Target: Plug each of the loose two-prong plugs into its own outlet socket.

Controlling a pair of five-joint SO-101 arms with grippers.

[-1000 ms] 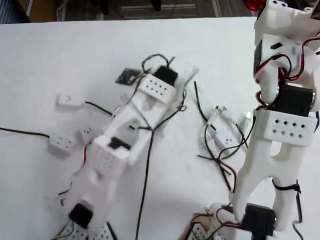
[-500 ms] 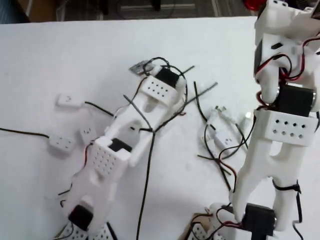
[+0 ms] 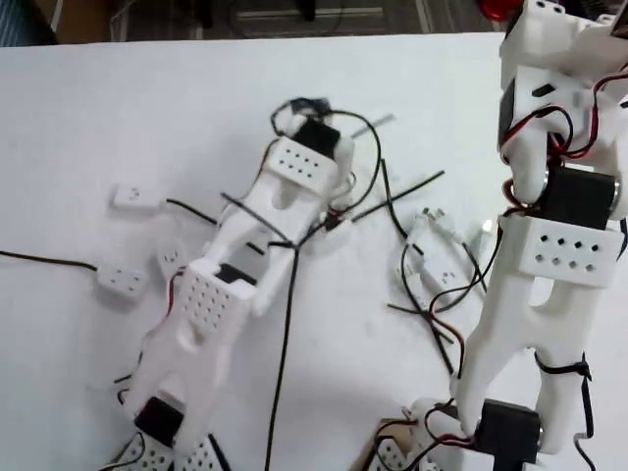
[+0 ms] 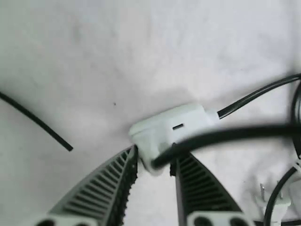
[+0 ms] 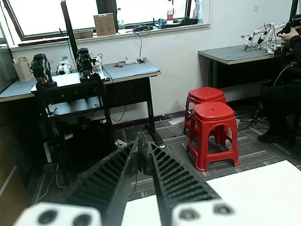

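Observation:
My left gripper [image 4: 153, 157] is shut on the end of a white plug [image 4: 169, 128] that lies on the white table, and a black cable [image 4: 225, 135] crosses over the plug. Another two-prong plug [image 4: 264, 197] lies close by. From above, the left arm's wrist [image 3: 306, 162] hangs over the table's middle among black cables. Three white outlet sockets [image 3: 135, 196] [image 3: 120, 282] [image 3: 169, 263] lie to its left. More loose plugs [image 3: 432, 245] sit tangled in cables on the right. My right gripper [image 5: 142, 153] is shut, empty, and raised, pointing off the table into the room.
The right arm [image 3: 549, 245] stands tall along the table's right side. Loose black cables [image 3: 285, 334] run across the middle and toward the near edge. The far half of the table [image 3: 147, 88] is bare white surface.
The left arm's wrist has turned and moved slightly toward the far side and left, dragging the black cables with it. A dark flat piece mounted on it swung round to its far side. The right arm has not moved.

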